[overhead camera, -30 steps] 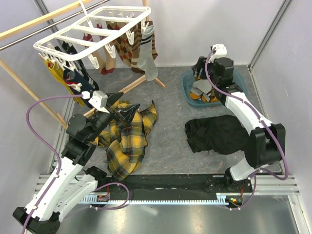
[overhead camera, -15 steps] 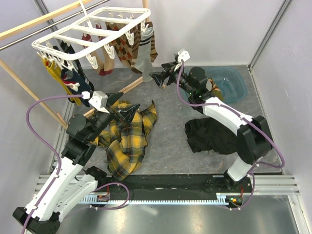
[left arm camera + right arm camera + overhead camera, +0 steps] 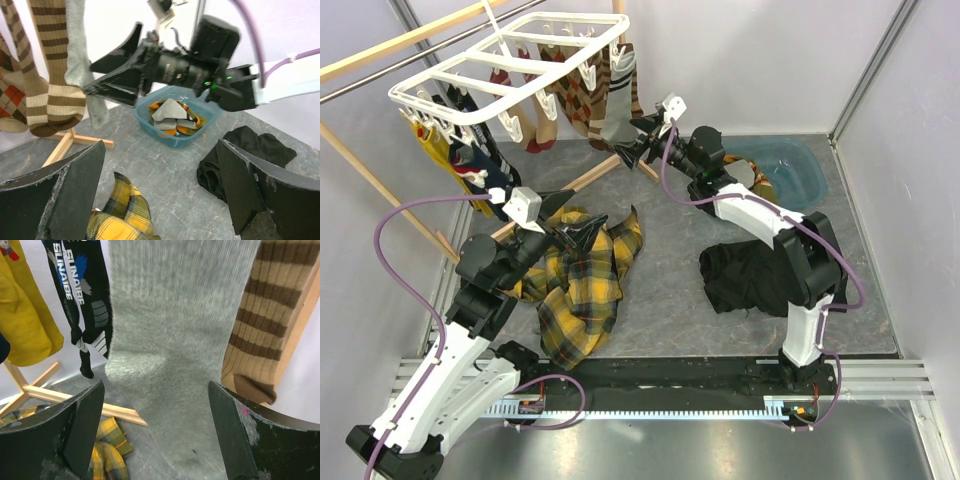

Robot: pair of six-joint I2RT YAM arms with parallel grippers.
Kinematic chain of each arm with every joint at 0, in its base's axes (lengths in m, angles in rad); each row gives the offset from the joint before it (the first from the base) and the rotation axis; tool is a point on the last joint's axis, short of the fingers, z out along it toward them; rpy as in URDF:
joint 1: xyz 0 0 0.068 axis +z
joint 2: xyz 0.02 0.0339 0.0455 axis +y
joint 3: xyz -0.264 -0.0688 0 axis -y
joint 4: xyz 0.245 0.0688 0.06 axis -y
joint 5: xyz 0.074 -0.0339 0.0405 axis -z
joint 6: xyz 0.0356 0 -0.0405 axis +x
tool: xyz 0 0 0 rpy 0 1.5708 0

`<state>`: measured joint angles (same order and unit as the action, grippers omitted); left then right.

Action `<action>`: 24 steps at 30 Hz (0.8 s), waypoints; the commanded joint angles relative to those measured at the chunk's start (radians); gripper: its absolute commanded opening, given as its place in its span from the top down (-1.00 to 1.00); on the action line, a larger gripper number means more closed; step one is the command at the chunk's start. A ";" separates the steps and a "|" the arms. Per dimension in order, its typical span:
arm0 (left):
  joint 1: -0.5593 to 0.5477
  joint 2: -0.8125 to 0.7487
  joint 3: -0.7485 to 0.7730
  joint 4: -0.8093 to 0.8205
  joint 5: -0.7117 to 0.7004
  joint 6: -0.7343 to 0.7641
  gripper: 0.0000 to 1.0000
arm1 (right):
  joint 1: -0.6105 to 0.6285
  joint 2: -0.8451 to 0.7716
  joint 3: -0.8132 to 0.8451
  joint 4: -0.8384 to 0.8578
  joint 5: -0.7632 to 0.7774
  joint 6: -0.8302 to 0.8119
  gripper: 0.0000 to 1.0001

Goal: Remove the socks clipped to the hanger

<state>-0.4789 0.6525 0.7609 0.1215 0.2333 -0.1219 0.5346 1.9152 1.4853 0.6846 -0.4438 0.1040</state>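
The white grid hanger (image 3: pixel 510 70) hangs at the upper left with several socks clipped under it. A grey sock (image 3: pixel 611 128) (image 3: pixel 175 355) hangs at its right corner beside a brown striped sock (image 3: pixel 262 335); a mustard sock (image 3: pixel 25 325) and a navy printed sock (image 3: pixel 82 295) hang further left. My right gripper (image 3: pixel 632 146) (image 3: pixel 160 435) is open, its jaws on either side of the grey sock's foot, not closed on it. It also shows in the left wrist view (image 3: pixel 115 82). My left gripper (image 3: pixel 565 215) (image 3: pixel 160 190) is open and empty above the yellow plaid cloth (image 3: pixel 580 280).
A blue tub (image 3: pixel 800 175) (image 3: pixel 200 125) at the back right holds several socks. A black garment (image 3: pixel 750 275) lies right of centre. The wooden rack's leg (image 3: pixel 590 178) and rail (image 3: pixel 380 55) stand behind the hanger.
My right arm swung from the blue tub leftward to the hanger, and its open jaws now straddle the grey sock. My left arm stayed still.
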 commanded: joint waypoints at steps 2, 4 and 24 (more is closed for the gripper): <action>-0.003 -0.005 0.009 0.020 0.041 0.022 -0.99 | 0.001 0.068 0.062 0.127 0.008 -0.009 -0.83; -0.001 -0.007 0.009 0.020 0.035 0.025 -0.99 | 0.002 0.084 0.069 0.131 0.025 -0.032 -0.80; -0.001 0.018 0.017 0.004 0.011 0.041 -0.99 | 0.080 -0.158 -0.120 0.075 0.136 -0.030 1.00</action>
<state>-0.4789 0.6632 0.7609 0.1204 0.2630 -0.1207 0.5861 1.9038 1.4052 0.7387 -0.3073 0.0677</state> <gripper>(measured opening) 0.991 0.012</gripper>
